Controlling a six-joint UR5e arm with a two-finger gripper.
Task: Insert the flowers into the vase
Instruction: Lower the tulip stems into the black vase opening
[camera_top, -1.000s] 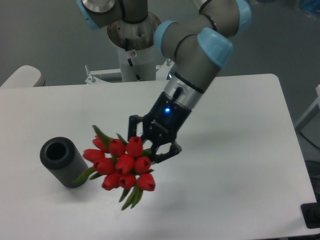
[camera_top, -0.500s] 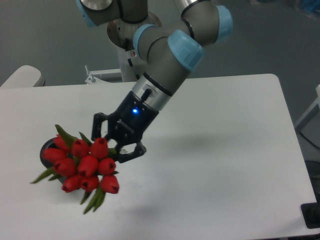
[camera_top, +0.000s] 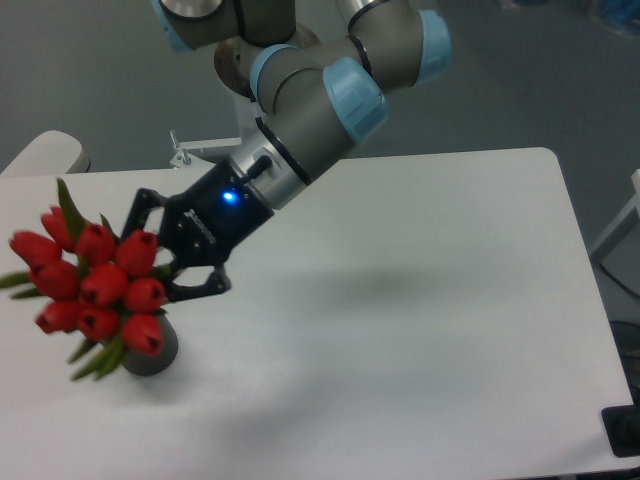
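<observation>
The flowers (camera_top: 92, 290), a tight bunch of red tulip buds with narrow green leaves, fill the left edge of the view, held up off the white bench (camera_top: 430, 300); the buds face the camera and slightly toward nine o'clock, with leaf tips sticking out at twelve, nine and seven o'clock. Just beneath the bunch, at its five o'clock side, a small part of the dark grey vase (camera_top: 155, 355) shows on the bench; the buds and leaves cover most of it, so its opening cannot be seen, nor whether any stem reaches into it. At three o'clock from the bunch sits the black hand (camera_top: 172, 262), its two fingers reaching toward nine o'clock and clamped on the flowers behind the buds; one finger (camera_top: 150, 200) runs above and the other lies below. A blue light glows on the hand's body; from there the grey arm (camera_top: 310, 115) with light blue joint caps rises toward one o'clock to its base beyond the far bench edge.
</observation>
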